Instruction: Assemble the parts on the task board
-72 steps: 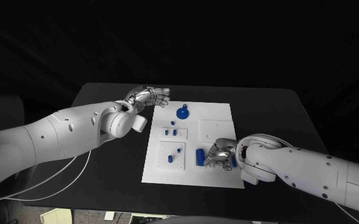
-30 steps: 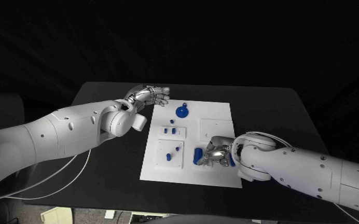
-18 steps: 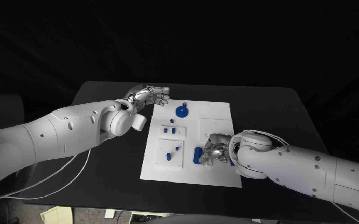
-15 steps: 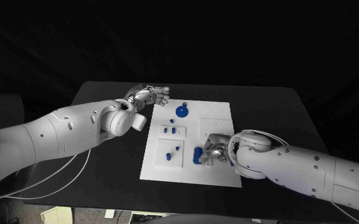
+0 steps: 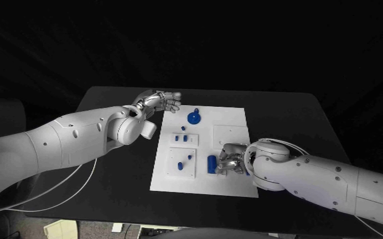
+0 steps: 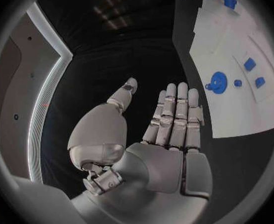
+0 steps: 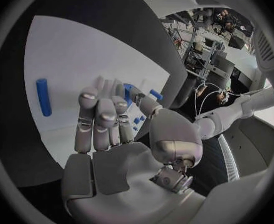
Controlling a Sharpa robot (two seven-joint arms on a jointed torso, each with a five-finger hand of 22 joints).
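Shifted slightly inward since the earlier frame, the right robot hand (image 5: 231, 162) is seen empty, fingers apart, beside the blue cylinder (image 5: 211, 164) lying lower-centre on the task board (image 5: 231, 123). Left robot hand (image 5: 160, 102) is open. Assembly is judged largely unfinished.

Black table (image 5: 287, 117) — a white cable (image 5: 48, 190) beside it.

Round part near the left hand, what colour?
Blue round part, clearest in the left wrist view.
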